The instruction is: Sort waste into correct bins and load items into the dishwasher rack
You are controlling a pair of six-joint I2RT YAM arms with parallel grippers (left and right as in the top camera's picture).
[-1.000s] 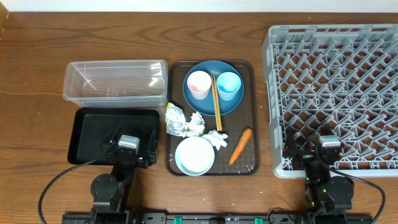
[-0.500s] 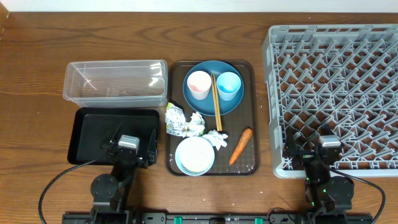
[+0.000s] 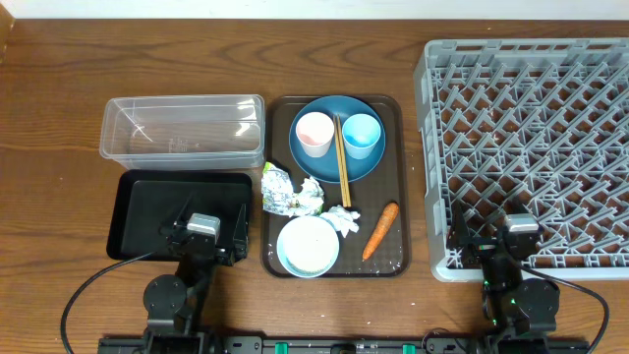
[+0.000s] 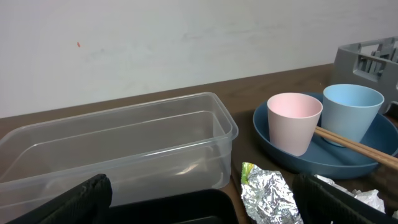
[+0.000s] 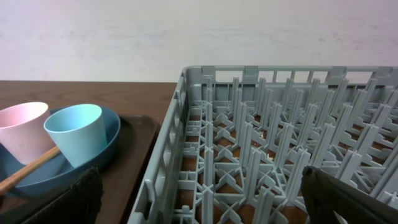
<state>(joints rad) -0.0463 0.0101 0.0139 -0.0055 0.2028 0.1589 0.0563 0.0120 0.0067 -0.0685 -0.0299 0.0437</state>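
Observation:
On the brown tray (image 3: 398, 187) a blue plate (image 3: 310, 162) holds a pink cup (image 3: 314, 134), a light blue cup (image 3: 362, 135) and wooden chopsticks (image 3: 342, 157). Silver foil (image 3: 281, 191), white tissue (image 3: 343, 218), an orange carrot (image 3: 380, 230) and a white bowl (image 3: 308, 246) lie in front. The clear tub (image 3: 182, 128) and the black tub (image 3: 157, 208) sit left, the grey rack (image 3: 531, 147) right. My left gripper (image 3: 203, 239) is open and empty over the black tub's near edge. My right gripper (image 3: 503, 244) is open and empty over the rack's near edge.
The left wrist view shows the clear tub (image 4: 118, 149), the foil (image 4: 270, 196), the pink cup (image 4: 293, 121) and the blue cup (image 4: 351, 112). The right wrist view shows the rack (image 5: 273, 143) and both cups on the plate (image 5: 109, 140). A white wall stands behind the table.

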